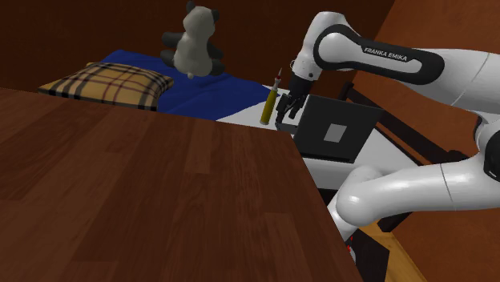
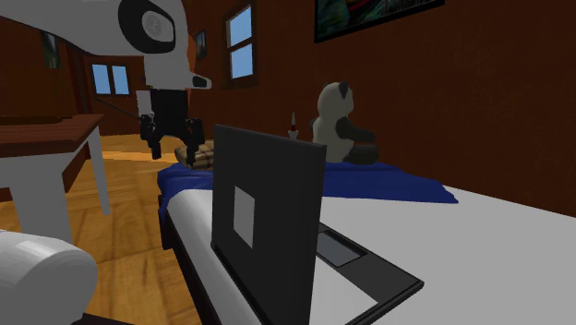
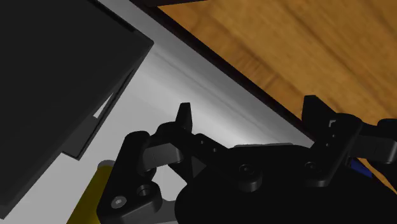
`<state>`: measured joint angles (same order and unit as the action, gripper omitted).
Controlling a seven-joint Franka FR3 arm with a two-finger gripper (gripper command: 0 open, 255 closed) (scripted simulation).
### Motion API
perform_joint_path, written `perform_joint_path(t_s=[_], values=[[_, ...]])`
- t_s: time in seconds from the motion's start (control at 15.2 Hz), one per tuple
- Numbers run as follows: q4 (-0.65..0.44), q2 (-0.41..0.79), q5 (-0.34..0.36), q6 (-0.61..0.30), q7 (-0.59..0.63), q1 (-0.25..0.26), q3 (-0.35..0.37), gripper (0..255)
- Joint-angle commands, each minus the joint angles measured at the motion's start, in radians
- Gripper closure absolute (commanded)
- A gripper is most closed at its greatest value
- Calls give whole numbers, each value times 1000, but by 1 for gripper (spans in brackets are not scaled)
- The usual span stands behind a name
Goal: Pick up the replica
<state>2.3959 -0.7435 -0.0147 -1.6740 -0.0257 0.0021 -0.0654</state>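
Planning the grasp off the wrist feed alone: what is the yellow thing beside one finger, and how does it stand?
Observer: In the shoulder view it is a slim yellow-handled object, near upright on the white bed, with a thin stem and a dark tip on top.
Operator: Where is the gripper against it?
Observer: The gripper hangs level with the handle, close beside it, between it and the open laptop. I cannot tell whether they touch.
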Motion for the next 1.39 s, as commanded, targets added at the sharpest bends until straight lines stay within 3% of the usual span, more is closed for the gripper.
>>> perform_joint_path(t_s=[0.0, 0.66, 1.32], values=[[0, 0, 0, 0, 0, 0, 0, 0], [-233, 254, 59, -90, -201, -29, -159, 0], [-575, 556, -6, -109, -416, -40, -306, 0]])
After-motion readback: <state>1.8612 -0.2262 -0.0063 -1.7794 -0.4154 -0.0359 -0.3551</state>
